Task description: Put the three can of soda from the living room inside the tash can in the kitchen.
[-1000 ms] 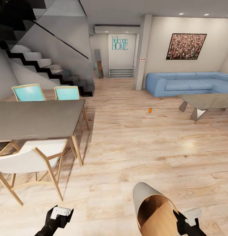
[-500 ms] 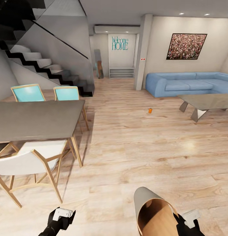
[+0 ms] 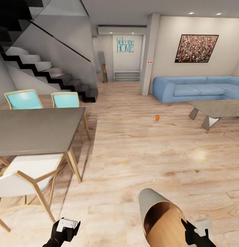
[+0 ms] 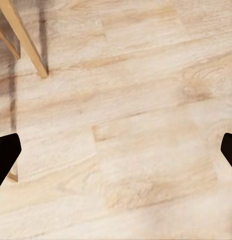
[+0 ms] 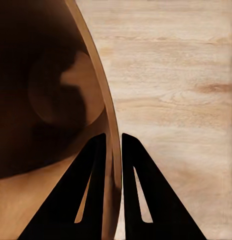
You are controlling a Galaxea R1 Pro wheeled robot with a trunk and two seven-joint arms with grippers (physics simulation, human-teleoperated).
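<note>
1. Head view: the whole picture has shifted since a second ago. The dining table (image 3: 37, 130) and chairs (image 3: 23, 99) sit further left and lower, so the camera and base have rolled forward toward the living room. The bin (image 3: 160, 219) rides tilted at the right end effector (image 3: 198, 228). One orange can (image 3: 157, 117) stands on the open floor (image 3: 133, 157), well short of the sofa (image 3: 198, 87), beside the low table (image 3: 219, 109). The path is clear; the dining table's corner passes left.
2. Left wrist view: the left end effector (image 4: 116, 150) is spread wide over bare floor near a chair leg (image 4: 26, 40).
3. Right wrist view: the right end effector pinches the bin's rim (image 5: 108, 120) between its fingers.
</note>
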